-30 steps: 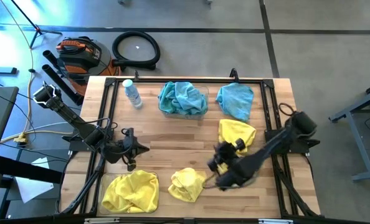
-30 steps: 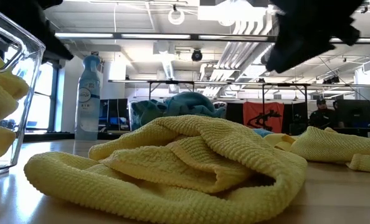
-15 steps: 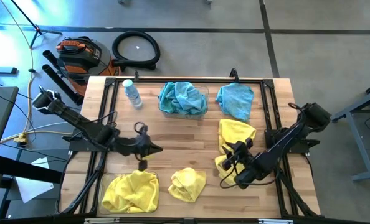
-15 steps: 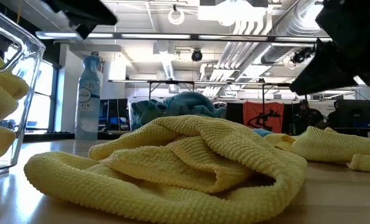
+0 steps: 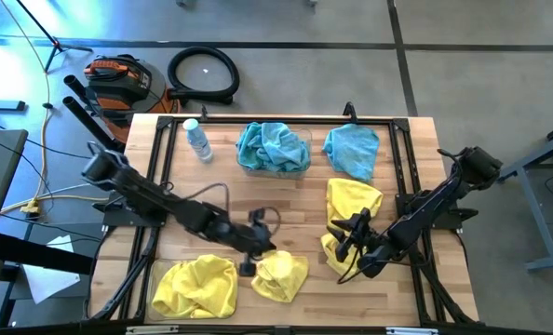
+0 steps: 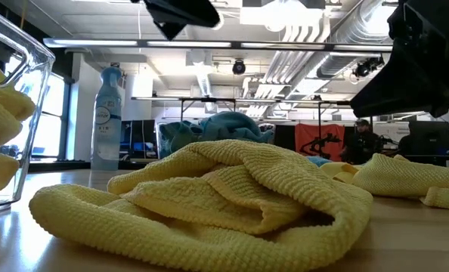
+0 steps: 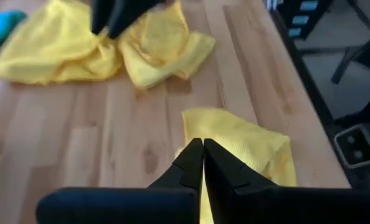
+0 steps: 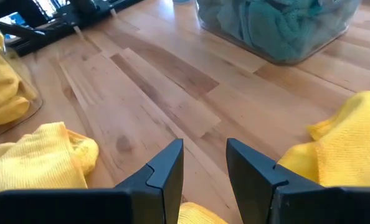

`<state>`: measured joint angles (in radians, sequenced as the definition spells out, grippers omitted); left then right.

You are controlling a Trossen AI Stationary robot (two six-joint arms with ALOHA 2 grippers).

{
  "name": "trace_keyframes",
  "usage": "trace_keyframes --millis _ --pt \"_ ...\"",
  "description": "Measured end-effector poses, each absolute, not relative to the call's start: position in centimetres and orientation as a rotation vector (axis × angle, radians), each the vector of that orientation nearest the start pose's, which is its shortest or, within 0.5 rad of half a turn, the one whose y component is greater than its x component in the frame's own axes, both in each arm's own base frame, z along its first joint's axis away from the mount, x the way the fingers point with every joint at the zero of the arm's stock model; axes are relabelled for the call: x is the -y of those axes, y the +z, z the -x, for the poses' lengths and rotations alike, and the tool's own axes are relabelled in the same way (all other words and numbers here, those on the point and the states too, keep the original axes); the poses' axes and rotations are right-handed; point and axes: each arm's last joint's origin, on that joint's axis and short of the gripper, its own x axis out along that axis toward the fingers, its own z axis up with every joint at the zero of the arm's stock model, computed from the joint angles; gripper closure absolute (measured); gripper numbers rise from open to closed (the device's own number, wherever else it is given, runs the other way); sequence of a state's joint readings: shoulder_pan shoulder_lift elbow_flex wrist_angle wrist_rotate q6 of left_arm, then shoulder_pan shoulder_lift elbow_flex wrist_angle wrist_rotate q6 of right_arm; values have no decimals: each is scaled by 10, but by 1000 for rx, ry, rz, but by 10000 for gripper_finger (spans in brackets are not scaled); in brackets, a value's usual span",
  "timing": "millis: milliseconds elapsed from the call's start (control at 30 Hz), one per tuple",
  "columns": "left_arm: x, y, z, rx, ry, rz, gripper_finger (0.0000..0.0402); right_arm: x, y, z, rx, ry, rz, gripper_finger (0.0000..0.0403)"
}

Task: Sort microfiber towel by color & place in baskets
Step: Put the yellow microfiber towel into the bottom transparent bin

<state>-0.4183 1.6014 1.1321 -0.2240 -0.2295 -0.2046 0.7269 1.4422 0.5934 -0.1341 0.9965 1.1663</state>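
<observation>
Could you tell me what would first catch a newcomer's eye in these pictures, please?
Bright towels dot the wooden table: teal ones fill the far basket, another teal towel lies loose beside it, and yellow ones fill the near-left basket. Two loose yellow towels lie nearer the front, one by the shut left gripper, the other beside the open right gripper. An air freshener bottle stands at the far left.

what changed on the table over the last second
The left hand, shut and empty, moved right to the loose yellow towel at the front. The right hand, open and empty, dipped a little beside the yellow towel on the right. Towels, both baskets and the bottle stayed put.
</observation>
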Motion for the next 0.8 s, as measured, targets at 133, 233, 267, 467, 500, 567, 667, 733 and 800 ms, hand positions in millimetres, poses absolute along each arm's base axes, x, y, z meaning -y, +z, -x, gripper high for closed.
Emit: trace_keyframes --millis 133,233,267,467,500,567,667,733,800 --pt "144 229 -338 -740 -118 -31 377 -141 152 -195 -397 -545 -380 286" --pt "149 216 -350 -767 -116 -38 346 -142 152 -196 -399 -539 -386 286" --pt "151 213 -353 -777 -113 -36 333 -142 152 -196 -403 -535 -385 286" --pt "161 195 -372 -809 -132 -46 264 -143 152 -196 -417 -517 -382 286" --pt "164 191 -374 -820 -148 -66 258 -143 152 -196 -418 -517 -381 286" --pt "173 183 -378 -830 -190 -109 251 -143 152 -196 -418 -517 -381 286" --pt "185 171 -386 -853 -220 -151 251 -143 152 -196 -421 -517 -379 286" --pt "191 161 -389 -909 -223 -174 254 -143 151 -196 -424 -514 -379 286" --pt "194 151 -396 -942 -218 -185 257 -143 152 -196 -422 -514 -383 286"
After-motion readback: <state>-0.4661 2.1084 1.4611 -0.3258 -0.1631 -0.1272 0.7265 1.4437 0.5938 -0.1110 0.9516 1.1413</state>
